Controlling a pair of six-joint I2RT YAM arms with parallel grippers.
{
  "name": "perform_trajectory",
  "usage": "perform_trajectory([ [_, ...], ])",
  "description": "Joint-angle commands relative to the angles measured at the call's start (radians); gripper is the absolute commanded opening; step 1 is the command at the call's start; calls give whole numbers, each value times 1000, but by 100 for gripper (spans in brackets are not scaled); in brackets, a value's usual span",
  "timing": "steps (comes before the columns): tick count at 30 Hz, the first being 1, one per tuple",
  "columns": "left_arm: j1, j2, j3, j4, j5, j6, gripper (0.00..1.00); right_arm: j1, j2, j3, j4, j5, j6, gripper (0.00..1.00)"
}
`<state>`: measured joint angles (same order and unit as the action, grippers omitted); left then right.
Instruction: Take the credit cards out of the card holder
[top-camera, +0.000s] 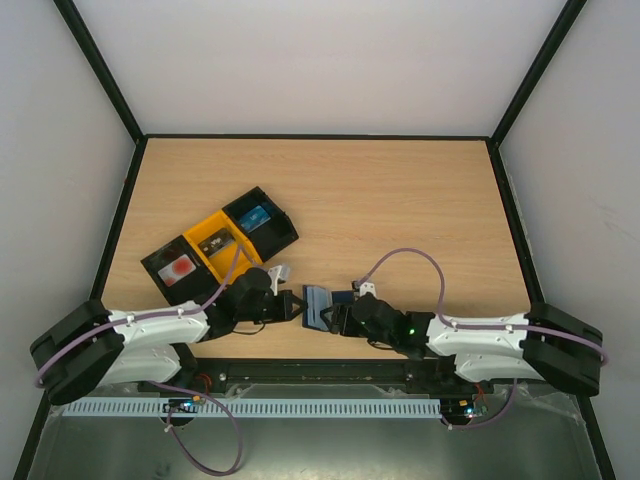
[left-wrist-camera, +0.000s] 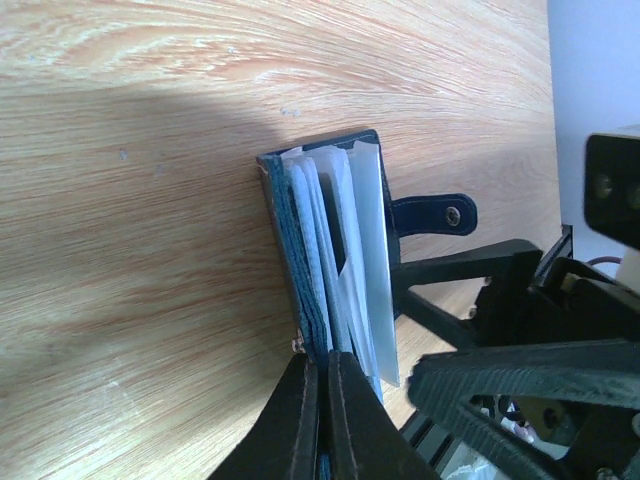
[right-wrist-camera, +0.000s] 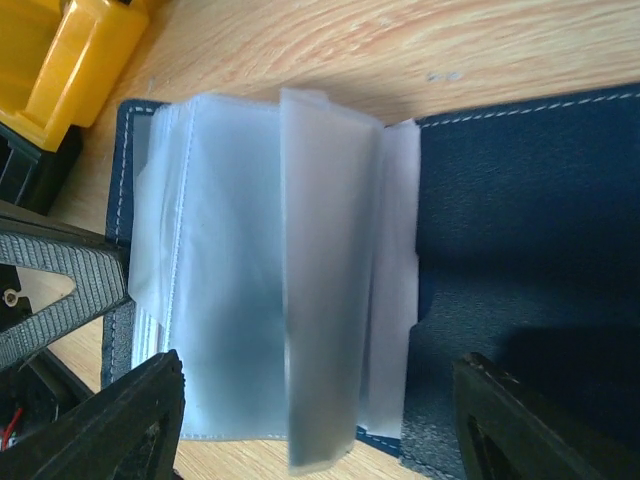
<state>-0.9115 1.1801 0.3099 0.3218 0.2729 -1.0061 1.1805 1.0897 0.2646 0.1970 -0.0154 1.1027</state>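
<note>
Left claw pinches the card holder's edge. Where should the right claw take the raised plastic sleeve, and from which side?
Probably the free edge of the raised frosted plastic sleeve, from above, where the open right claw straddles it. That leaf stands up off the flatter sleeves, so a finger fits each side. The left claw pins the dark blue stitched card holder at its edge.

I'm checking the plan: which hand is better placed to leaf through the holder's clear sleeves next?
Right. The right hand is open, straddling the sleeves, while the left hand is shut on the holder's edge, likely steadying it.
</note>
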Motion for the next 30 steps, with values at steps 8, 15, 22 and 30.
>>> perform_trajectory([
  [8,-5,-36,8,-10,6,13,3,7,151,69,106,-41,-23,64],
  [15,-4,-43,7,-29,-3,20,3,7,104,23,46,29,-5,49],
  [22,-4,-39,7,-36,-13,25,3,7,35,11,-19,66,-8,54],
  [30,-4,-41,10,-82,-36,38,3,7,-51,-16,-100,129,5,46],
])
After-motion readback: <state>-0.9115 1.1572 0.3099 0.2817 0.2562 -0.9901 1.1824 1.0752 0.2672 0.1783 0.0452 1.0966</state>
